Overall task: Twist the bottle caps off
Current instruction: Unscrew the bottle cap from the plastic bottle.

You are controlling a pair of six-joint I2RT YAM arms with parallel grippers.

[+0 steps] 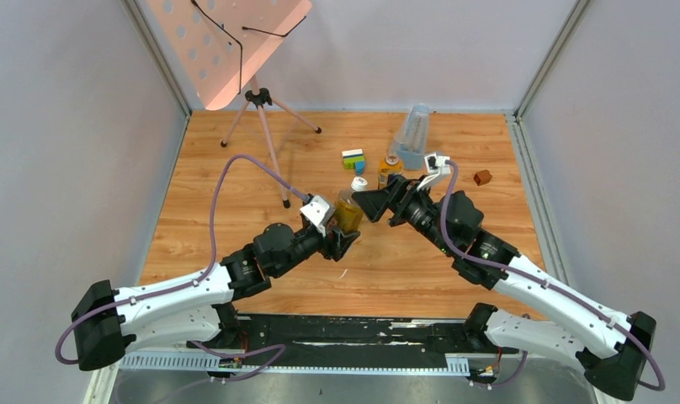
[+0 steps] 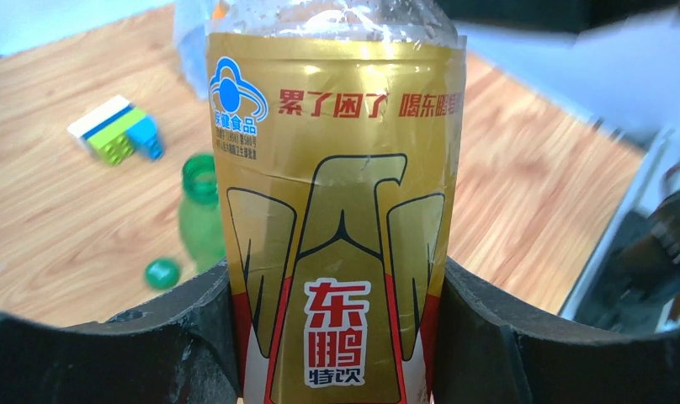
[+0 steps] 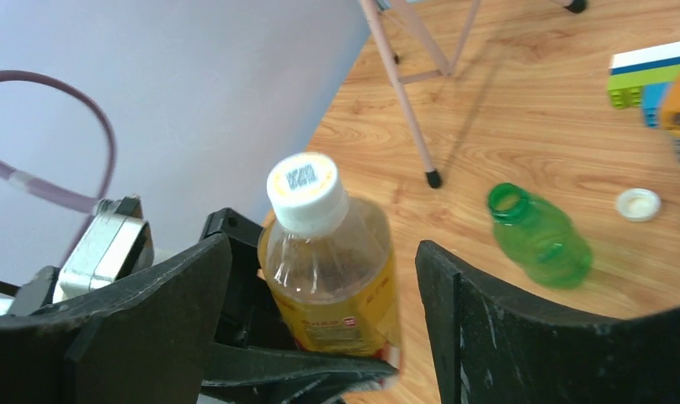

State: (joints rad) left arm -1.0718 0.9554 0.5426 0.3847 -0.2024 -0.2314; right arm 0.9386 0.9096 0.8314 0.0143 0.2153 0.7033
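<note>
Bottle caps: one white cap (image 3: 305, 192) is on the yellow-label amber bottle (image 2: 337, 194), upright near the middle of the table (image 1: 236, 168). Left gripper (image 2: 337, 295) grips that bottle low on the label, one finger pressed to each side. Right gripper (image 3: 324, 252) is at neck height, jaws spread wide on either side of the cap with a clear gap on both sides, holding nothing.

A loose white cap (image 1: 359, 183) lies on the table at 12 o'clock from the held bottle, near it. The green cap (image 2: 162, 273) lies off its bottle, at 7 o'clock just beside the green bottle (image 2: 200, 210), which lies open-necked.

Second amber bottle (image 1: 390, 170) stands at 1 o'clock from the held one; can't tell if it is capped. Toy bricks (image 1: 353, 159) sit at 12 o'clock, beyond the loose white cap. Clear bluish container (image 1: 414, 135) is at 1 o'clock, just behind the second amber bottle. Reddish-brown block (image 1: 482, 177) lies between 2 and 3 o'clock, well apart. Pink tripod stand (image 1: 257, 97) is at 11 o'clock, at the far left of the table.
</note>
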